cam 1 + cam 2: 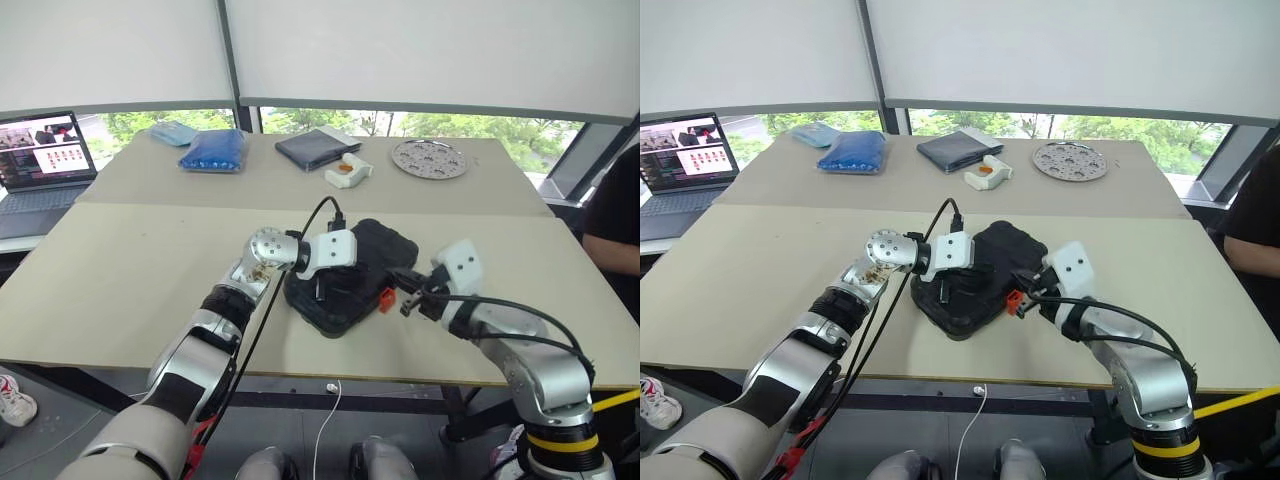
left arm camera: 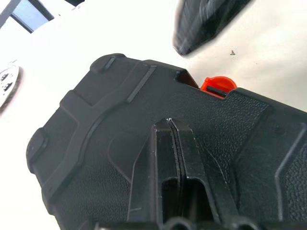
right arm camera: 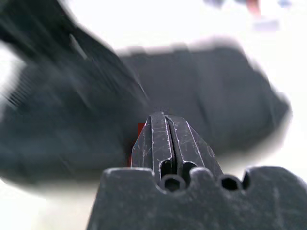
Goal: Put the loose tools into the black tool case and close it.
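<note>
Daylight floods in through the windows [image 1: 330, 122] along the far edge of the table [image 1: 120, 260], where drawn white blinds [image 1: 420, 50] soften it to an even, bright wash. Shadows are faint; a soft one pools under the black tool case [image 1: 345, 290] near the table's front edge. The pale tabletop blows out almost to white in both wrist views. The left wrist view is crisp on the case's textured shell, its far corner softer. The right wrist view is smeared by motion blur, sharp on the right gripper [image 3: 166, 125] alone.
</note>
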Motion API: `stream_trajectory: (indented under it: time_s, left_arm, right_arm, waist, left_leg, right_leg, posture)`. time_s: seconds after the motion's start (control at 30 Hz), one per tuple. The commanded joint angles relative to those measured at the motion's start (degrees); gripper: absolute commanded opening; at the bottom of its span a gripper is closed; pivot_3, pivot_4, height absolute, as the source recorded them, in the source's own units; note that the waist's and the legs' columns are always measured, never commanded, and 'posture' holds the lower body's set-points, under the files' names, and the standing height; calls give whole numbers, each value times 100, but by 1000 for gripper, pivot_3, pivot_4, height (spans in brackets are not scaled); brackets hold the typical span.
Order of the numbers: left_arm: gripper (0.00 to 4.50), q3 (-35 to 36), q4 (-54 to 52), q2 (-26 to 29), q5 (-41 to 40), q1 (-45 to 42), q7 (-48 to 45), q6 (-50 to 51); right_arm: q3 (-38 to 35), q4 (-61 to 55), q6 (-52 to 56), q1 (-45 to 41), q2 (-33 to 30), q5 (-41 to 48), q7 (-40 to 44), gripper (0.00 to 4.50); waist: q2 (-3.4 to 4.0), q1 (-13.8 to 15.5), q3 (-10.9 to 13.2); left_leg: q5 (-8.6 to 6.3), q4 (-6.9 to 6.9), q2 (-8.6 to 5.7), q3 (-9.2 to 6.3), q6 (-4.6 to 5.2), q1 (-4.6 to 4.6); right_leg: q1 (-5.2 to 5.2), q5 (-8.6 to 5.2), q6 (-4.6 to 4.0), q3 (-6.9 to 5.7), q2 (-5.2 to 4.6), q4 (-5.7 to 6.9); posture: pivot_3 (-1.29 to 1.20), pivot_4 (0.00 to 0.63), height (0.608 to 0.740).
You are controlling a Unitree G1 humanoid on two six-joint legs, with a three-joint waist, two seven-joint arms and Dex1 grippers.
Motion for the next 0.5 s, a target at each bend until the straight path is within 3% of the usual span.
stream_trajectory:
  time_s: [0.03, 0.13, 0.23, 0.47, 0.5]
  left_arm:
    - [36, -288, 475, 72, 345, 307, -25, 106]
    - [36, -257, 497, 127, 335, 302, -41, 100]
    - [0, -244, 522, 165, 334, 297, -41, 92]
    - [0, -219, 593, 220, 317, 233, -48, 87]
    - [0, -219, 603, 229, 319, 225, -49, 78]
  right_arm:
    - [11, 20, -22, 90, -198, -153, -44, 0]
    - [-288, -77, 105, 255, -417, 33, 65, 0]
    - [-370, -96, 67, 537, -692, 97, 325, 748]
    - [99, 767, -960, 562, -986, -102, 1208, 3111]
    - [187, 979, -1104, 451, -968, -161, 1293, 3111]
  waist:
    - [0, 4, 0]
    - [0, 2, 0]
    - [0, -3, 0]
    - [-1, -38, 1]
    - [-1, -42, 1]
  left_leg:
    - [-1, 0, -2, 0, 2, -4]
    - [-3, 2, -10, 1, 6, -9]
    - [-4, 3, -10, 0, 8, -6]
    - [-2, 1, -2, 0, 3, 9]
    - [-2, 0, -2, 0, 2, 11]
  right_leg:
    - [-2, 0, 0, -1, -1, -3]
    - [-3, 2, 3, -2, -8, -5]
    - [-1, 4, 7, -2, -8, -6]
    - [5, 3, 8, -1, -8, -6]
    - [6, 3, 8, -1, -8, -6]
  posture:
    - [0, 150, 718]
    - [0, 150, 718]
    - [0, 150, 718]
    - [0, 150, 718]
    - [0, 150, 718]
